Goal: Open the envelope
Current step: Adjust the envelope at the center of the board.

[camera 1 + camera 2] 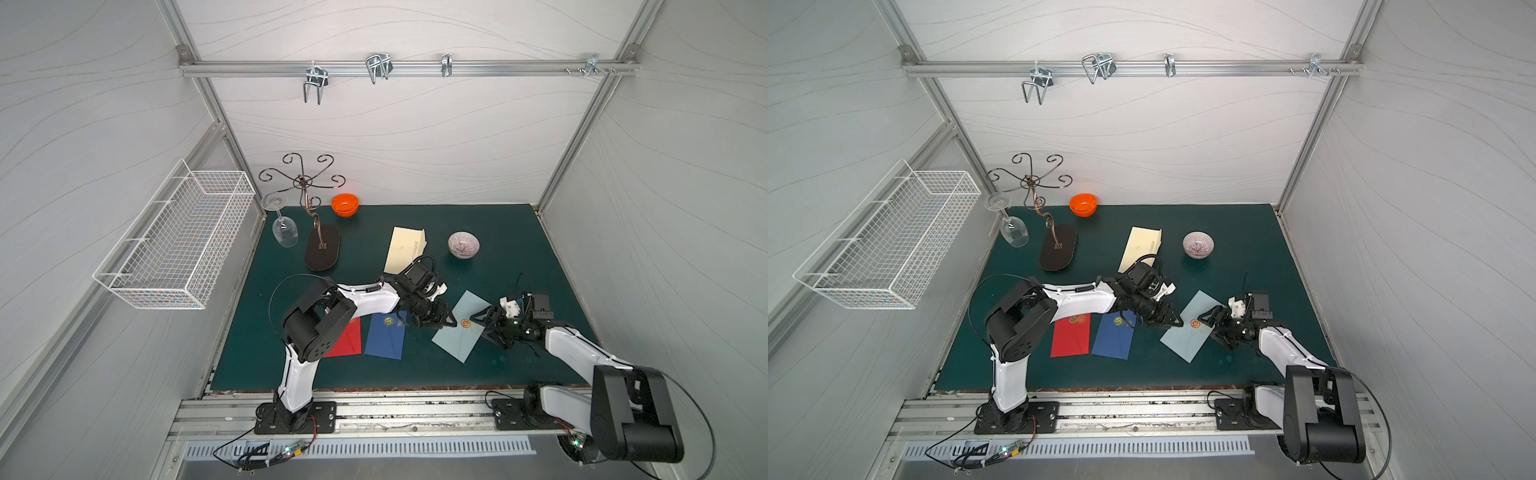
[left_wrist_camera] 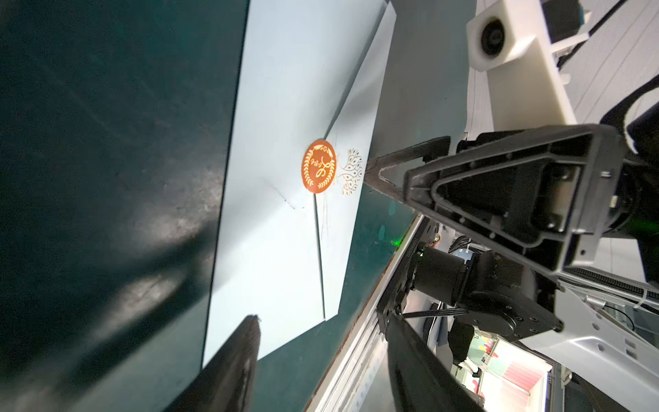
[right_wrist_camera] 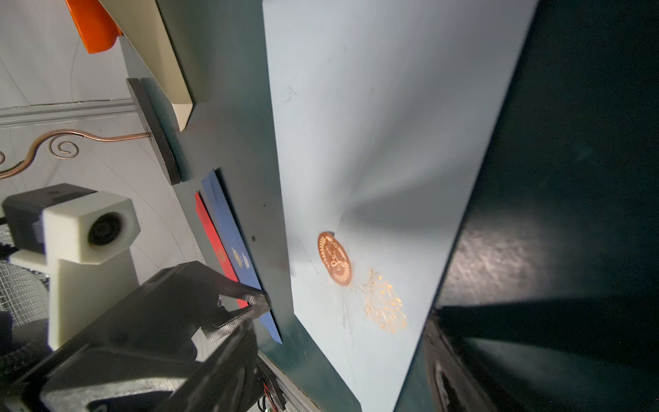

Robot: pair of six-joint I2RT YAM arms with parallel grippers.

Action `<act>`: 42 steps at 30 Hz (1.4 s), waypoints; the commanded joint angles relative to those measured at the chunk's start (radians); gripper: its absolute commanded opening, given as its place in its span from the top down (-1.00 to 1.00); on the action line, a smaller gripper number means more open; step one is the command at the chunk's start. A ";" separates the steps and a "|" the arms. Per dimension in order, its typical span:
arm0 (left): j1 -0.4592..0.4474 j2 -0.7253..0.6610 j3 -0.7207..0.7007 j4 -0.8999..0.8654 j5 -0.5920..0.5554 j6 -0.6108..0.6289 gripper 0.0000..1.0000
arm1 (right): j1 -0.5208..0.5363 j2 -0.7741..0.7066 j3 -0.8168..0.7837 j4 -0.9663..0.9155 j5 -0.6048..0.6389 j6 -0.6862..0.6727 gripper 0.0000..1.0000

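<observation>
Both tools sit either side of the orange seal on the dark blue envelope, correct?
No. The left tool and right tool sit either side of the orange seal on the light blue envelope. Both top views show it.

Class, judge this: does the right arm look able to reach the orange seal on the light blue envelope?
Probably yes: the right gripper is open beside the orange seal, nothing between; the left gripper sits opposite.
</observation>
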 commanded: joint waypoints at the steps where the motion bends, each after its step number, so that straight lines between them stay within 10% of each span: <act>1: -0.008 0.025 0.039 0.026 0.024 0.009 -0.21 | -0.001 0.022 -0.028 -0.024 0.036 0.009 -0.51; 28: -0.020 -0.034 -0.070 0.036 -0.065 -0.020 -0.15 | 0.053 0.201 0.088 0.087 -0.061 -0.060 -0.55; 42: 0.035 -0.066 -0.098 0.061 -0.162 0.036 -0.22 | 0.073 -0.009 0.000 0.010 0.028 -0.024 -0.60</act>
